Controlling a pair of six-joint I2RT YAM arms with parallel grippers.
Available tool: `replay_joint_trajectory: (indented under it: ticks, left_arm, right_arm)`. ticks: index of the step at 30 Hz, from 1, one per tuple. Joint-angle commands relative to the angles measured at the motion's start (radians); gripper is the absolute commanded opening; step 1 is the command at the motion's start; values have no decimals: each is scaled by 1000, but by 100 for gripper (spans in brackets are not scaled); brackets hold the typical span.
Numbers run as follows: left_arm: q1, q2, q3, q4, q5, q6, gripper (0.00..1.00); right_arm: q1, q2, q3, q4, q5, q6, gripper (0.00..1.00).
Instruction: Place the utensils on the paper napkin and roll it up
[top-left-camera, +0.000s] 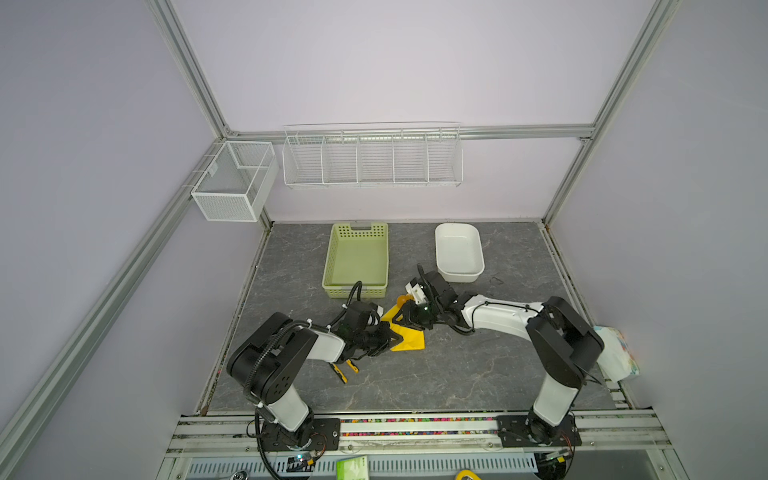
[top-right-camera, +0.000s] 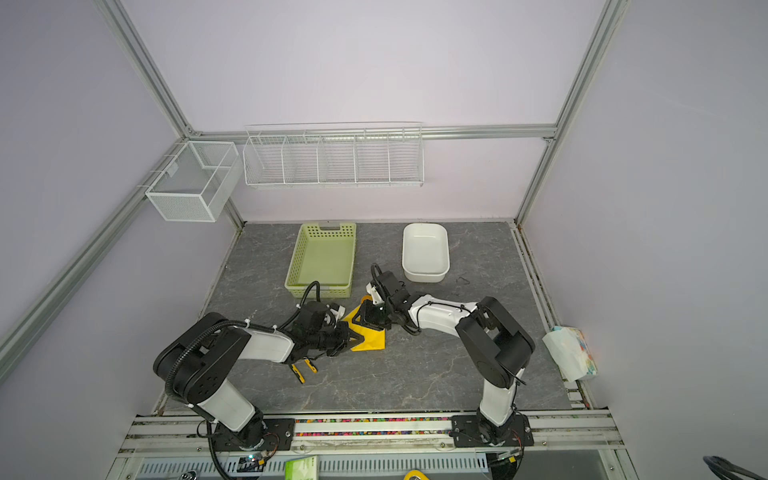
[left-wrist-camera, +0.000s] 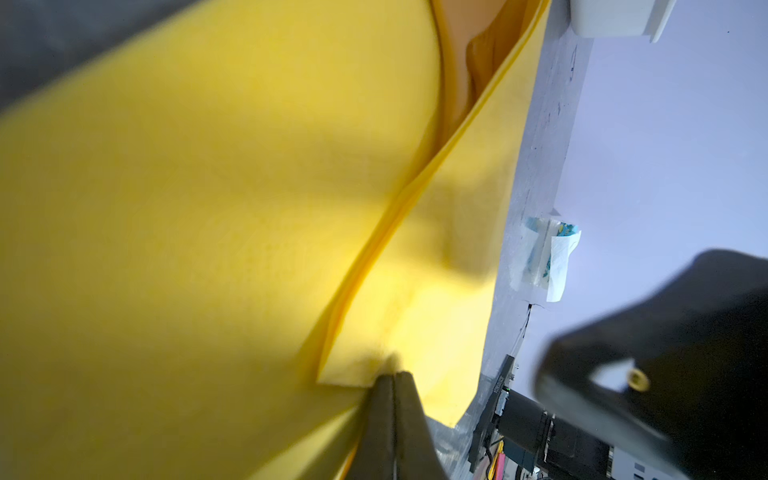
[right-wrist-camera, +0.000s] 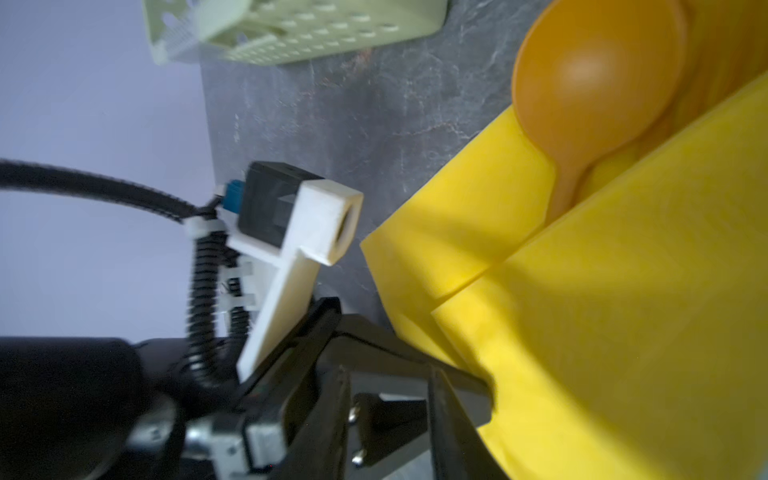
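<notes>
From the left wrist alone, left hand (left-wrist-camera: 392, 376) shows clamped on paper napkin (left-wrist-camera: 208, 208).

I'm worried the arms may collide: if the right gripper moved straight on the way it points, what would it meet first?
Probably the left gripper, shut on the paper napkin: its body lies directly ahead in the right wrist view. Depth is unclear, so the right gripper might brush the napkin first.

No legible text anywhere; perhaps tiny unreadable print on a black bracket (left-wrist-camera: 500, 380)
</notes>
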Motion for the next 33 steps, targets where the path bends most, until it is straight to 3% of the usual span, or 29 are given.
replay_joint_trajectory:
  ticks: [1,6,13,24,29,33]
  left_arm:
    - [-3,25,3,-26,-24,1,0]
    - [-3,30,4,-24,-20,3,0]
    - [-4,32,3,-21,-21,2,0]
    - [-4,27,20,-25,1,17,0]
    - [-3,-12,79,-120,8,72,0]
    - [-3,-85,160,-301,-24,156,1]
  right_arm:
    - [-16,-63,-62,-68,14,-21,20]
    - [-20,-105,-143,-92,14,-24,10]
    - [-19,-103,-214,-93,10,-33,9]
    - [-19,-100,-251,-136,100,-53,8]
    - [-19,-98,-255,-138,105,-53,8]
    - [-20,-101,-265,-130,105,-46,8]
